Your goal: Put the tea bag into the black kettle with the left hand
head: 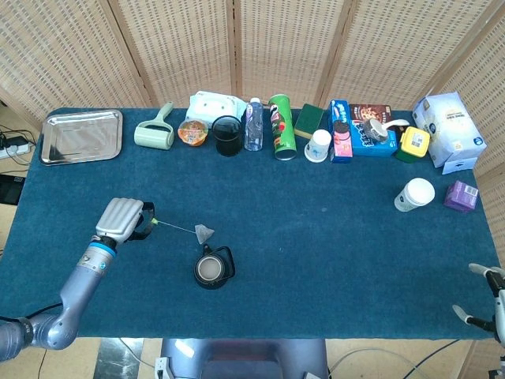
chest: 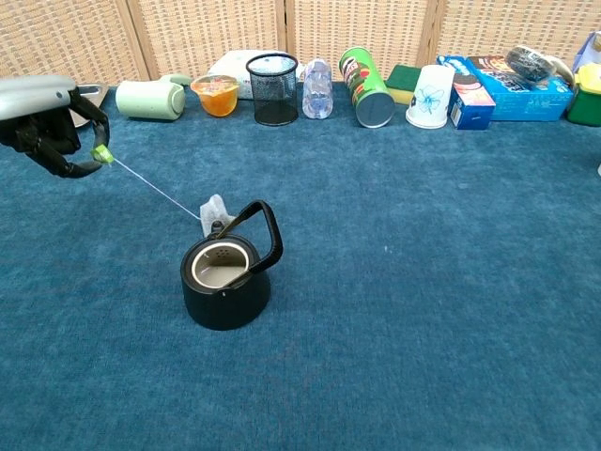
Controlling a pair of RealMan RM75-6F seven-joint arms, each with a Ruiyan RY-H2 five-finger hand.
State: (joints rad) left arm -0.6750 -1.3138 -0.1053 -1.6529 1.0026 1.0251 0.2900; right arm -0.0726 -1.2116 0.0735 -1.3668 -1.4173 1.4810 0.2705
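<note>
My left hand [chest: 42,122] pinched the tea bag [chest: 215,212] tag in its fingers [chest: 86,167], string taut, bag just behind the black kettle [chest: 225,280] on the tabletop [chest: 423,282].

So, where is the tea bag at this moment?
In the chest view the tea bag is just behind the black kettle, on its left side near the handle. Its taut string runs up-left to the green tag pinched by the left hand.
</note>
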